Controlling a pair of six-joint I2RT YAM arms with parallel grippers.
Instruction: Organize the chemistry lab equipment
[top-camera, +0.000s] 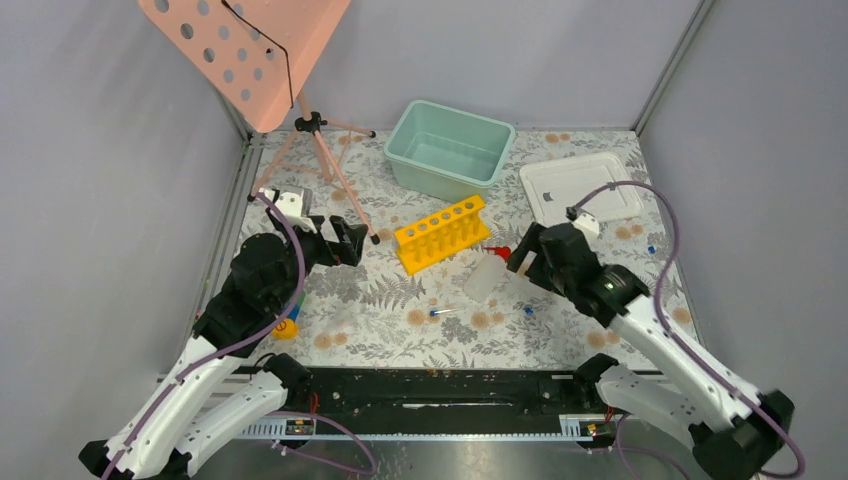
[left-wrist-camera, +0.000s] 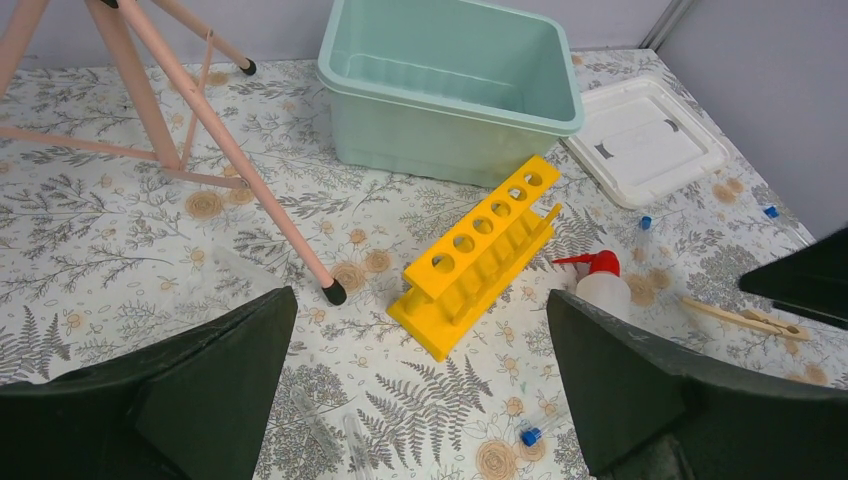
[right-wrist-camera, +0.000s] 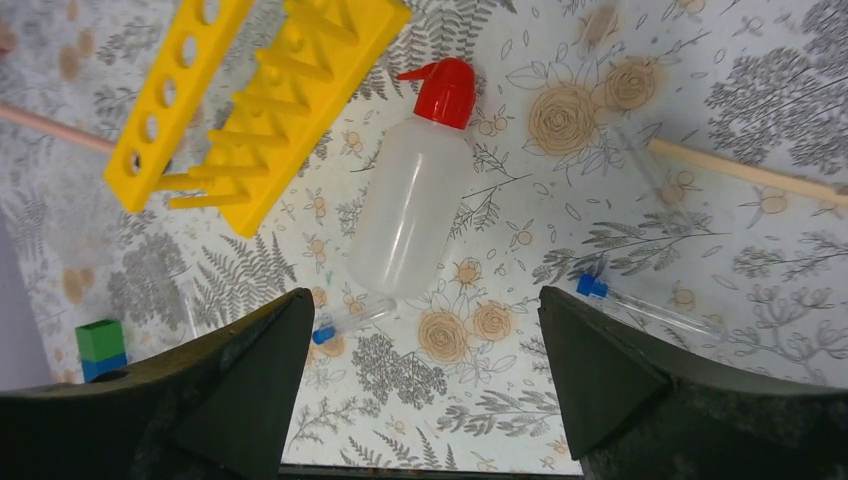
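Both claws are released, fingers spread wide, nothing in either. Left claw (top-camera: 356, 243) hangs over the left half of the surface, pointed at the yellow rack (top-camera: 441, 233) and well short of it. Right claw (top-camera: 516, 262) sits right of centre, just beside the capped end of the bottle (right-wrist-camera: 410, 210); no contact that I can see. Bottle lies on its side near the middle of the surface, red cap toward the far edge, just beside the rack's right side but apart from it. Yellow rack runs diagonally across the centre, hole row up. One blue-capped tube (right-wrist-camera: 350, 320) lies flat right at the bottle's base; touching or not, I can't tell. Second tube (right-wrist-camera: 645, 305) lies flat further toward the right edge. Two more blue-capped tubes (left-wrist-camera: 645, 222) sit nearer the right edge, close to the white lid (top-camera: 585, 185). Lid lies flat by the far right corner, teal bin (top-camera: 440, 180) beside it at the middle of the far edge. Wooden stick (right-wrist-camera: 740, 172) lies right of the bottle. Pink stand (top-camera: 250, 50) on its tripod takes the far left corner. Block stack (right-wrist-camera: 100, 350) sits near the left edge, toward the near side.
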